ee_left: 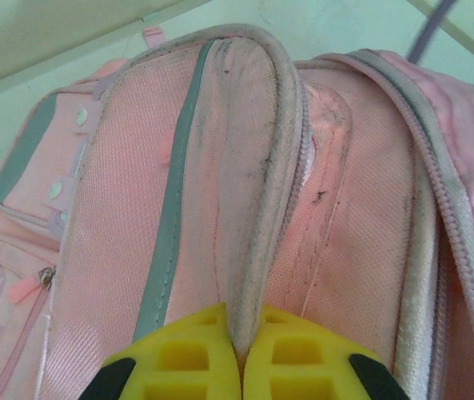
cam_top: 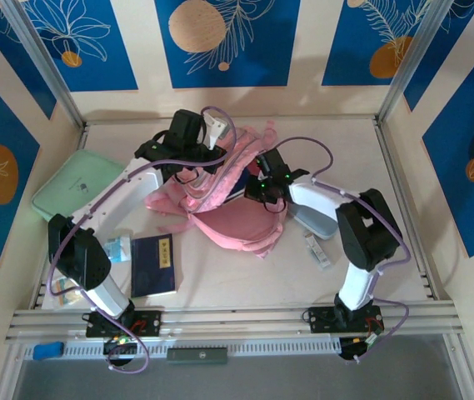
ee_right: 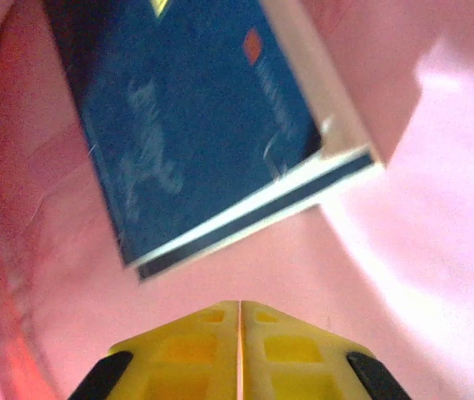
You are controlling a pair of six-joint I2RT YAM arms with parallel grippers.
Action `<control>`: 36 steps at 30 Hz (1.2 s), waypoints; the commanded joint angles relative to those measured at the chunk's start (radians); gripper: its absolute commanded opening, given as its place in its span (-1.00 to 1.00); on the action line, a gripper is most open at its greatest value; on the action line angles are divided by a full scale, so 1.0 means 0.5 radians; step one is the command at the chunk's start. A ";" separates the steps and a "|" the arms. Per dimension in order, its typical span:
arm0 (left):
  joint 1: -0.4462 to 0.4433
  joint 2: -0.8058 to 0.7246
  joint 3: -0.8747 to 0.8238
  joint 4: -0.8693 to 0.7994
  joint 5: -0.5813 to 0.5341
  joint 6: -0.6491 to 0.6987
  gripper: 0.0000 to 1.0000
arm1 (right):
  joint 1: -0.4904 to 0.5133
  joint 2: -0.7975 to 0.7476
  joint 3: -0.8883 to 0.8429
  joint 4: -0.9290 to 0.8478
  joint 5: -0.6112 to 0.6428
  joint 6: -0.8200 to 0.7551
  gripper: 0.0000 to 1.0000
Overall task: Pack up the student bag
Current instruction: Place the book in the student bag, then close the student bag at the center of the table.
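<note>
Left gripper (ee_left: 238, 354), at the bag's (ee_left: 137, 217) 11 o'clock, is clamped on its grey-piped rim; it should lift that rim high and taut so the mouth gapes. Right gripper (ee_right: 239, 333), jaws closed on nothing, sits inside, just short of a blue book (ee_right: 212, 133), which it should push deeper. The bag is pink and crumpled with grey strips, and lies at the centre of the table (cam_top: 245, 275).

Pink student bag (cam_top: 245, 223), blue book (cam_top: 155, 265), mint case (cam_top: 74, 185)

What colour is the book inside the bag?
The book is dark blue, clearest in the right wrist view.
</note>
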 commanded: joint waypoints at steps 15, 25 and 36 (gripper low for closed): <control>0.002 -0.370 -0.572 0.241 0.033 -0.509 -0.14 | -0.154 -0.826 -0.196 -0.705 -0.508 -0.252 -0.52; 0.014 -1.202 -1.180 -0.146 -0.247 -0.901 0.37 | 0.270 -0.704 -0.147 -0.707 -0.520 -0.111 -0.43; 0.081 -1.740 -1.596 -0.830 -0.677 -1.340 0.79 | 0.731 -0.328 -0.148 -0.335 -0.384 0.241 -0.41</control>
